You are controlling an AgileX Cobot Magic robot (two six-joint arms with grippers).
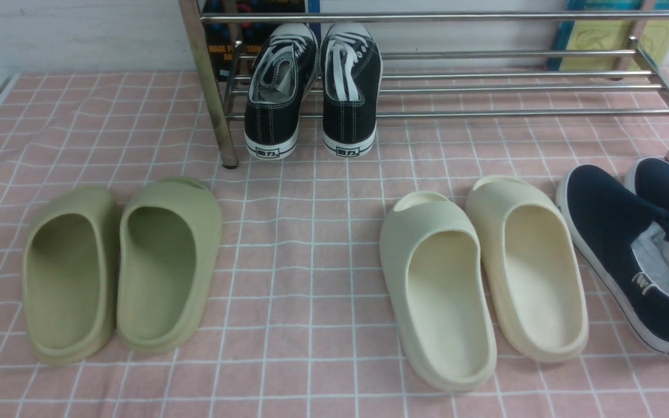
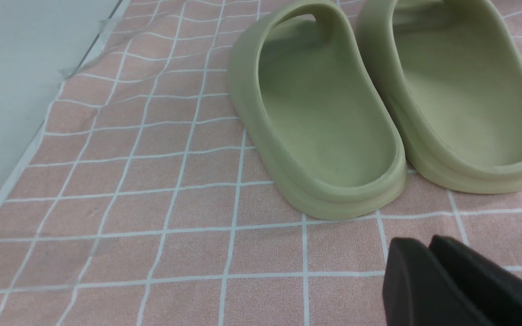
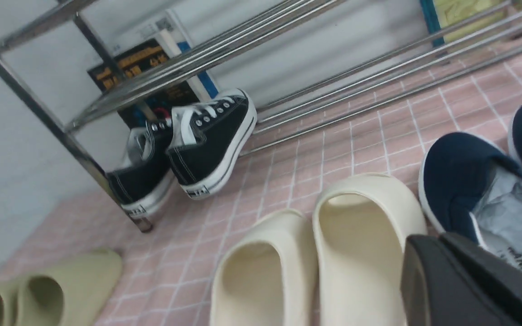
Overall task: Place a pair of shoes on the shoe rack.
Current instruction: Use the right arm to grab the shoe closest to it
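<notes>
Two navy shoes (image 3: 462, 181), just beside right tool (image 3: 437, 242) (jaws together)

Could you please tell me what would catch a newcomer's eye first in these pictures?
The green slides at the front left and the cream slides right of centre dominate the pink checked cloth. Behind them, black sneakers lean on the shiny shoe rack, while the navy shoes sit at the far right edge.

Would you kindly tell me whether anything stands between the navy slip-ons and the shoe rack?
Nothing visible does. The navy slip-ons lie before the bare right end of the shoe rack; the black sneakers fill only its left end, the cream slides lie alongside.
</notes>
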